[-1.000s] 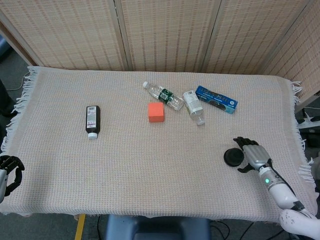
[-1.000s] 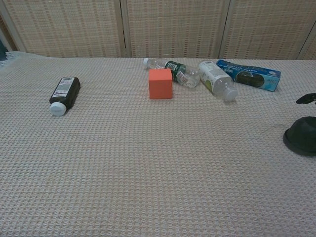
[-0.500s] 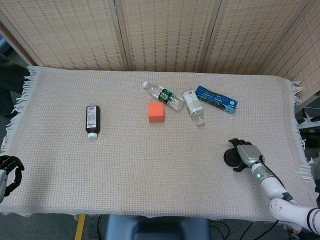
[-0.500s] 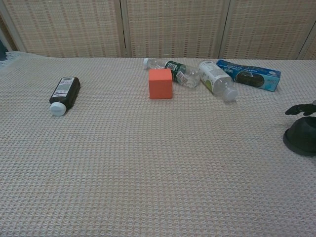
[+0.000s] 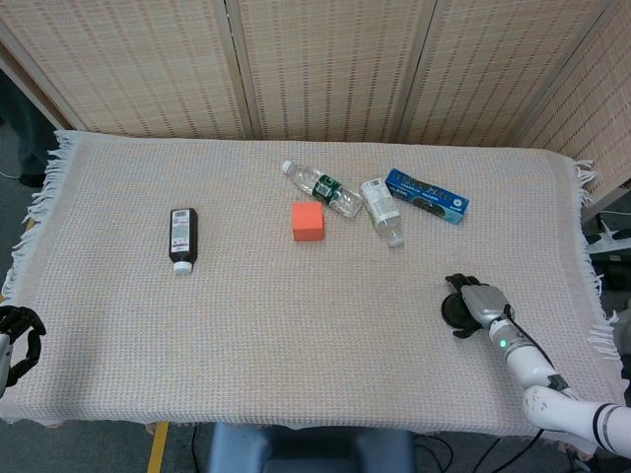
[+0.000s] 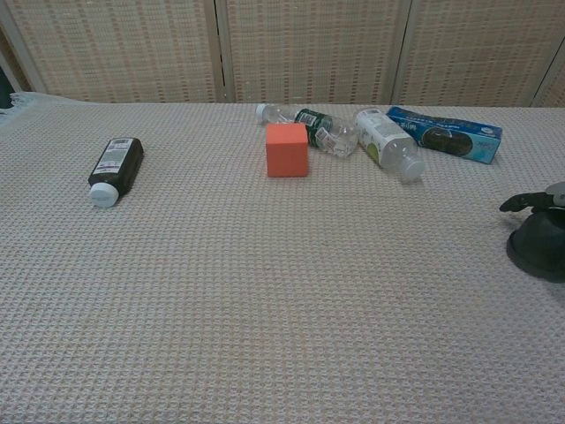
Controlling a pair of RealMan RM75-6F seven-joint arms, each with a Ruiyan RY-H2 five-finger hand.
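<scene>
Our right robot hand point(image 5: 480, 302) rests over the black round object point(image 5: 457, 309) near the right front of the desk point(image 5: 246, 325); its fingers point(image 6: 521, 202) and thumb reach around the object's sides, though we cannot tell whether they grip it. Our left robot hand point(image 5: 18, 335) hangs off the desk's left front edge with fingers curled in on nothing, well apart from the dark bottle point(image 5: 182, 237).

Head cam sits up high, looking steeply down at the whole cloth-covered table point(image 5: 296, 325) with the wicker screen point(image 5: 325, 59) behind. Chest cam's way lower and closer, looking nearly level across it. Both catch the orange block point(image 5: 309, 222) and the bottles.
</scene>
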